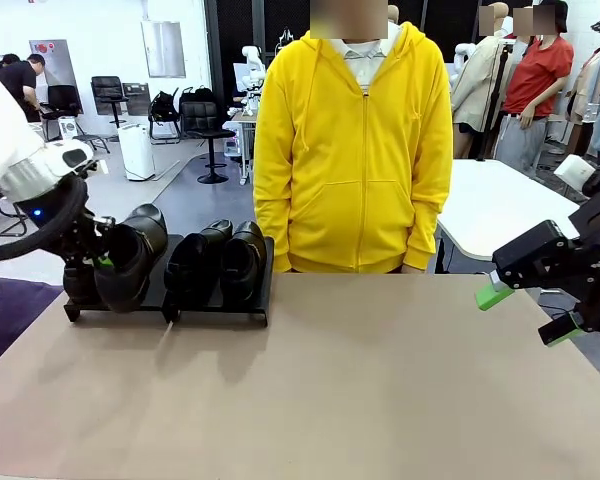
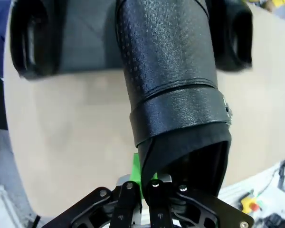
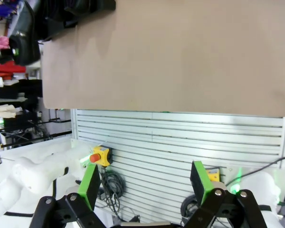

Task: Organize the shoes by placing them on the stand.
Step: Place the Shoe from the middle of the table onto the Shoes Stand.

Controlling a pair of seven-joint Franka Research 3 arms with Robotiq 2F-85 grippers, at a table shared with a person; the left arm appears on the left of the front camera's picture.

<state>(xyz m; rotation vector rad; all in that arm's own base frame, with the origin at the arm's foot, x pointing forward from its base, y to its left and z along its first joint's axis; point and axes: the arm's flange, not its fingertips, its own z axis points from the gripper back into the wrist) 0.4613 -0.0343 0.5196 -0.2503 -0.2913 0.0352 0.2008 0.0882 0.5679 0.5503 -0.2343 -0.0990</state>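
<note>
Above the stand point(image 1: 220, 305), left end effector point(image 1: 102, 262) clamping a shoe point(image 1: 132, 260)

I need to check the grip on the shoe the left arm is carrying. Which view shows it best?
The left wrist view: the held shoe is close up, its collar pinched in the left gripper. The front view shows it whole, over the stand. The right wrist view gives only a dark corner glimpse.
</note>
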